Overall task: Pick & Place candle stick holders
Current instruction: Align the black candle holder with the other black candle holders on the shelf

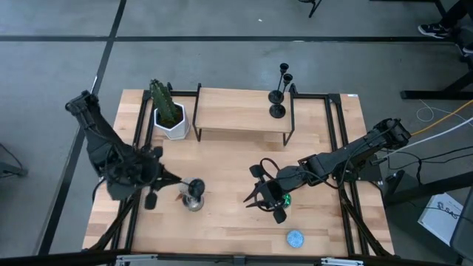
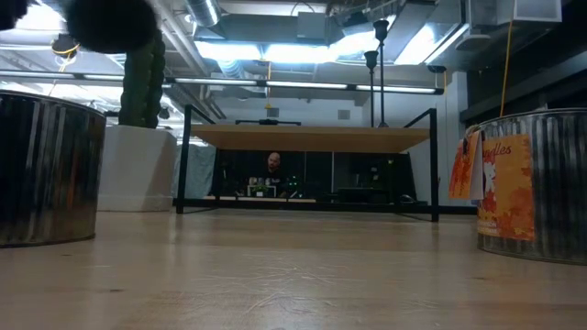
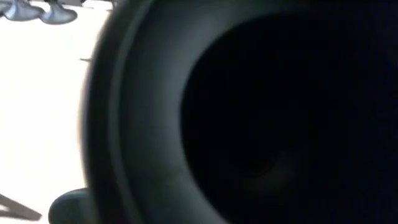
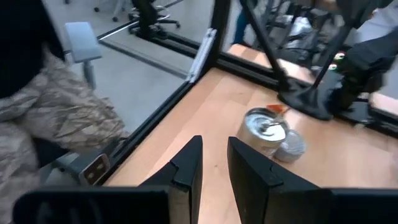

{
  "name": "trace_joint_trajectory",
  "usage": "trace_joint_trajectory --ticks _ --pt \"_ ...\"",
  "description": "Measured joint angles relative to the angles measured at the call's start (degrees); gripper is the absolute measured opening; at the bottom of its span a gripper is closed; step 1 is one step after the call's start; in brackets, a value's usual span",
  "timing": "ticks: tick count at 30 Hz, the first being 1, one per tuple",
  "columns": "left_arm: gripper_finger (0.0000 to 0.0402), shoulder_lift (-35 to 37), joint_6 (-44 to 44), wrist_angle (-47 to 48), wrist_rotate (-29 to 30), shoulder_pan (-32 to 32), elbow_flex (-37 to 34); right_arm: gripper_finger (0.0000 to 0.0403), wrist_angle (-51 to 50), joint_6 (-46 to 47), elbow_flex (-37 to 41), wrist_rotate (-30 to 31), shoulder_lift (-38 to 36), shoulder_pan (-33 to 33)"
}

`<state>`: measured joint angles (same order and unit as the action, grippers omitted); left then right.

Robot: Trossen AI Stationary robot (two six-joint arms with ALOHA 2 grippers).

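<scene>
Looking down from above, I see the candle stick holders [image 1: 281,92] standing close together at the right end of the wooden shelf [image 1: 236,107], at the back of the table. They look light and stiff, with thin stems and small round feet, so I think they tip over easily. I would pinch one by its stem, low down near the foot, and lift it straight up. My left gripper [image 1: 155,183] is at the front left of the table, just beside a silver tin [image 1: 194,201], and it is squeezed tight. I think it has one dark holder [image 3: 249,124] in its grip, because a big black round shape fills nearly all of the left wrist view, but I cannot make out its stem or where the fingers press. My right gripper [image 4: 214,168] hovers over the middle of the table with its fingers a little apart and nothing between them. From table height, two tins block both sides, and I see only the tops of the holders above the shelf.
</scene>
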<state>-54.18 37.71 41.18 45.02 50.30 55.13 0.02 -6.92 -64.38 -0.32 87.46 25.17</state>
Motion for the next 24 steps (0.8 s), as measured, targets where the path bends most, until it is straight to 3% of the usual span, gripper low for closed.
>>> trace_joint_trajectory --ticks 9,19,24 --pt "0.0016 -3.4 -15.5 -10.6 -3.9 -13.2 0.0 0.0077 9.1 0.0 0.0 11.6 0.0 -0.2" --pt "0.0017 -8.4 -27.7 -22.2 -15.3 -22.8 0.0 0.0079 12.7 5.6 0.0 14.7 0.3 -4.1" --pt "0.0017 -10.8 -31.2 -26.7 -18.2 -26.1 0.0 0.0115 15.4 10.6 0.0 13.8 3.3 -6.6"
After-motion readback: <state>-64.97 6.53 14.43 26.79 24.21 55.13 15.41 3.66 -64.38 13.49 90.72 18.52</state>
